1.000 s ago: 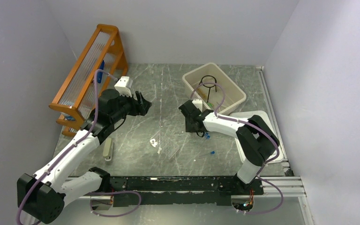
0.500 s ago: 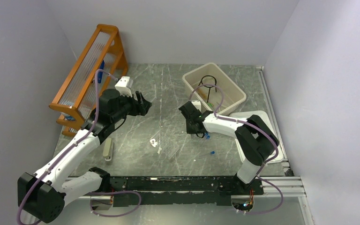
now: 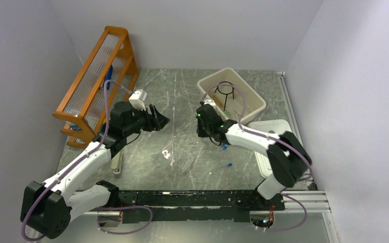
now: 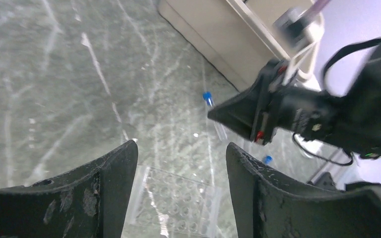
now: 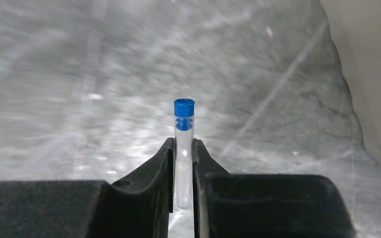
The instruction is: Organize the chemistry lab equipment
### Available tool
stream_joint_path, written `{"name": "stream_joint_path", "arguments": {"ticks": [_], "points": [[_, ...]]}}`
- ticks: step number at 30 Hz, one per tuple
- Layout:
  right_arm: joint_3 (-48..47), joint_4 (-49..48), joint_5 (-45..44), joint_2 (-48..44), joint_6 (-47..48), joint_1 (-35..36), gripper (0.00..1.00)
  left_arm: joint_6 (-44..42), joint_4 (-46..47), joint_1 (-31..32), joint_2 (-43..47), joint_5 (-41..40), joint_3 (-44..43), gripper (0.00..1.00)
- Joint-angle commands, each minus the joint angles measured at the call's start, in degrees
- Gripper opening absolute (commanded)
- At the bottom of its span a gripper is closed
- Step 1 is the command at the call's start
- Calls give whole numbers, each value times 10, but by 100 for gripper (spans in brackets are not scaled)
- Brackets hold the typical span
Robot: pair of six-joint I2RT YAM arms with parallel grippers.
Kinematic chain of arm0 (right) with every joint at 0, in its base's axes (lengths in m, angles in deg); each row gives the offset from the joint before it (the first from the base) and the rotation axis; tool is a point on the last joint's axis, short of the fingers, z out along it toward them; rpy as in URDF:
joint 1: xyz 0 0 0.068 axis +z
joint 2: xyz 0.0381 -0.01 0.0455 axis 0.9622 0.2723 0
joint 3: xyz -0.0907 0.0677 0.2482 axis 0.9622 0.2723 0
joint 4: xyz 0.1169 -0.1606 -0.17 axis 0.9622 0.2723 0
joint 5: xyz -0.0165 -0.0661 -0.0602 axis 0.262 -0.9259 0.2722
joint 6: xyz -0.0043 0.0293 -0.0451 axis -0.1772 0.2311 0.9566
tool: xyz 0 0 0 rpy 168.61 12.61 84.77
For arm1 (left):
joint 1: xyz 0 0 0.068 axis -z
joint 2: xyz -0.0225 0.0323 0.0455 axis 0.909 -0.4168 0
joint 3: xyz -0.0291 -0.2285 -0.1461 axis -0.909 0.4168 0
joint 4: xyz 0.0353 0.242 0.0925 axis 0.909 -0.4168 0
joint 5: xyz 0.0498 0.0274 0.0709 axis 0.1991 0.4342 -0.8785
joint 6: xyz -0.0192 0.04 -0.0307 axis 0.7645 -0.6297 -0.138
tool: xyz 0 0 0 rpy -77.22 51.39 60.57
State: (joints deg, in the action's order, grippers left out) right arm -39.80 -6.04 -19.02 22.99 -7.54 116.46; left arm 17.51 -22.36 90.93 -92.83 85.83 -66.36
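Since a second ago, the right gripper (image 3: 203,123) has drawn back from the middle of the table (image 3: 182,93) toward the beige bin (image 3: 254,99), and its jaws have closed. Meanwhile the left gripper (image 3: 160,120) has reached further toward the centre.

From the right wrist we see the jaws pinched narrowly on a blue-capped tube (image 5: 183,135). It stands upright between them, with its cap clear above the fingertips. The table behind it is blurred, so we can only say the tube seems lifted off the surface.

From the left wrist we see the left jaws spread wide with nothing between them. A clear well plate (image 4: 177,204) lies flat on the table below them. The held tube (image 4: 213,110), capped in blue, is at the tip of the right gripper. A tiny blue piece (image 4: 267,159) lies nearer the right arm.

In the overhead view the black wire ring (image 3: 225,90) stands inside the beige bin. The orange rack (image 3: 92,76) leans by the left wall, well apart from both grippers.
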Motion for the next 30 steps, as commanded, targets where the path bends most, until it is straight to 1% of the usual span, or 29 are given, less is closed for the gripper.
{"name": "stream_joint_path", "arguments": {"ticks": [1,4,8,10,13,15,20,24,26,27,28,30], "points": [[7,-134,53,-107,0,3,9,83,121,1,-16,113,33,69],[7,-186,87,-150,-30,2,9,123,169,8,-34,142,41,74],[8,-241,125,-179,-81,2,9,160,240,21,-50,173,40,80],[16,-265,151,-190,-106,3,9,183,277,29,-59,185,39,80],[31,-288,168,-206,-133,2,10,214,328,45,-72,196,45,76],[37,-291,177,-214,-143,2,10,224,347,58,-82,195,48,71],[39,-280,197,-222,-151,1,10,206,343,75,-95,195,37,54],[47,-270,206,-229,-152,0,11,165,294,80,-92,180,15,43],[49,-267,215,-230,-155,0,11,143,272,82,-90,172,5,34],[50,-266,219,-231,-156,0,11,130,262,82,-89,172,1,26],[50,-264,222,-231,-157,0,11,113,247,82,-88,173,-5,21],[48,-258,235,-232,-158,-2,14,60,192,82,-83,168,-30,12]]}}
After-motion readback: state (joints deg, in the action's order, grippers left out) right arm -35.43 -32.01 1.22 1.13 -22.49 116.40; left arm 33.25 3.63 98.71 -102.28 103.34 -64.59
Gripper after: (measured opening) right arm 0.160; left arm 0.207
